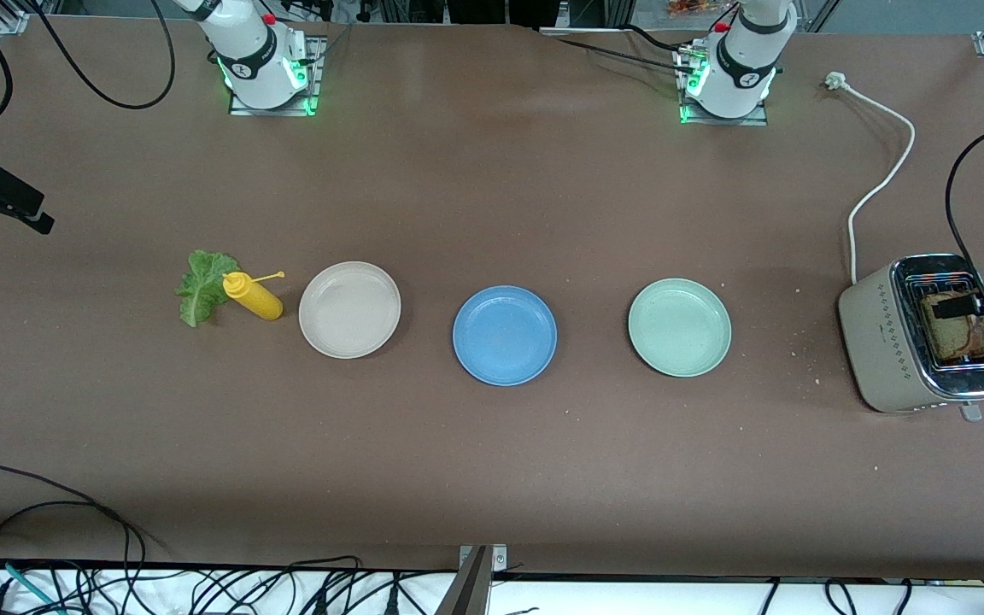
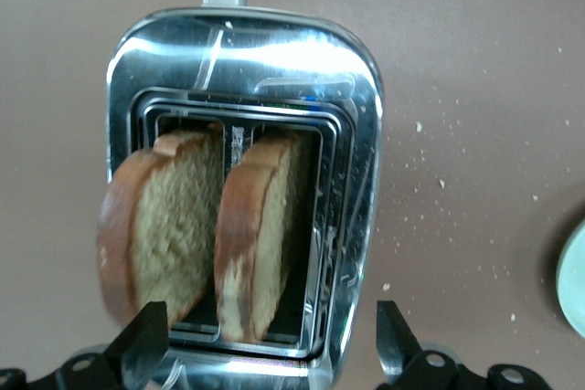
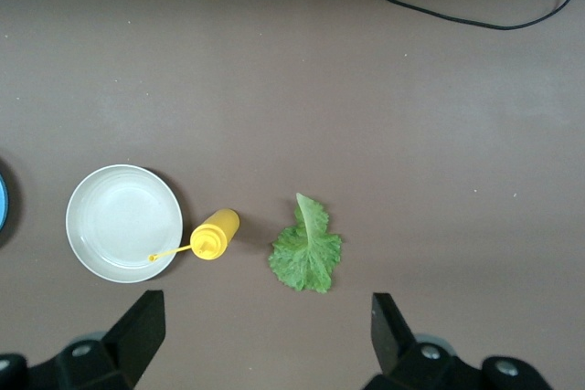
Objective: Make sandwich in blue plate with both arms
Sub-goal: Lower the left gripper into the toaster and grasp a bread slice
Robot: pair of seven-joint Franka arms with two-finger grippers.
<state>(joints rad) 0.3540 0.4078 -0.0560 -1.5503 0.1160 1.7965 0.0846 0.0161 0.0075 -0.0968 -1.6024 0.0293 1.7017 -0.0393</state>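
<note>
Left gripper (image 2: 265,340) wide open, empty, over toaster (image 2: 356,134), two toast slices (image 2: 169,226) upright in slots, right gripper (image 3: 265,331) open, seemingly above lettuce (image 3: 306,248), blue plate (image 1: 505,335) bare.

light: bright, even | shadows: soft | glare: toaster (image 2: 247,52) chrome | focus: sharp, corners perhaps softer

I take the blue plate (image 1: 505,335) as my landmark, midway along the table. Toward the right arm's end from it I see a second plate (image 1: 349,308), then a bottle (image 1: 253,295) standing upright, then the lettuce leaf (image 1: 202,285) near it. Toward the left arm's end I see a third plate (image 1: 679,327), then, well apart, the toaster (image 1: 889,329) with two toast slices (image 2: 196,226) standing in its slots.
</note>
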